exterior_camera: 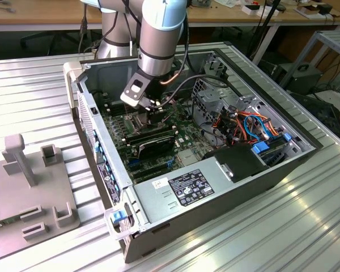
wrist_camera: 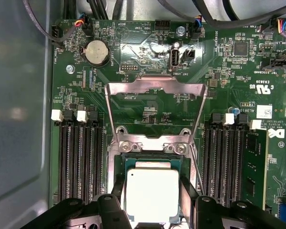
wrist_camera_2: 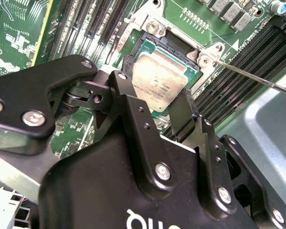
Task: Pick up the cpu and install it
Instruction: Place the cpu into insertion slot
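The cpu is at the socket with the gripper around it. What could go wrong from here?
1. The gripper holds the cpu at the socket. If it goes down skewed, it could jam on the socket's edge rather than seat.
2. The thin retention lever runs close beside one finger and might snag it.

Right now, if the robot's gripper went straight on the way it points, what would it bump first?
The cpu, right ahead of the gripper, then the socket under it. I can't tell whether the cpu already rests there.
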`<control>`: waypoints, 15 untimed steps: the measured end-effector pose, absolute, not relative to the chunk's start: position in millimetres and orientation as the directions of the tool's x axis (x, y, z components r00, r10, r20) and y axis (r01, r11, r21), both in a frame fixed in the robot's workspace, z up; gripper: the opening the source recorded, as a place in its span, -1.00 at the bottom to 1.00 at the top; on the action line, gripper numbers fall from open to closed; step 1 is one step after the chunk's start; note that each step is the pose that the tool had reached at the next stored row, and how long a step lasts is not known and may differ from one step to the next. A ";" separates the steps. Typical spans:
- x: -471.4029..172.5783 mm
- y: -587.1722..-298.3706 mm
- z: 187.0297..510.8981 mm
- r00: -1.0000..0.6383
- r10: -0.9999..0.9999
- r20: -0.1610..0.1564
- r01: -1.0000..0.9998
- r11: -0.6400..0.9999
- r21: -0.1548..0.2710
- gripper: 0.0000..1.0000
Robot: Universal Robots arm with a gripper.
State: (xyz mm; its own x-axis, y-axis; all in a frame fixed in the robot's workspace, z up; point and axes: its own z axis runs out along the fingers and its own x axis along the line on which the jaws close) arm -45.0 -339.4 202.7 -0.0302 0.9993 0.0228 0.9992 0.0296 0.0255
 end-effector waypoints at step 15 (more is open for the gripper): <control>-45.6 -338.4 200.1 -0.030 0.999 0.023 0.999 0.030 0.025 0.09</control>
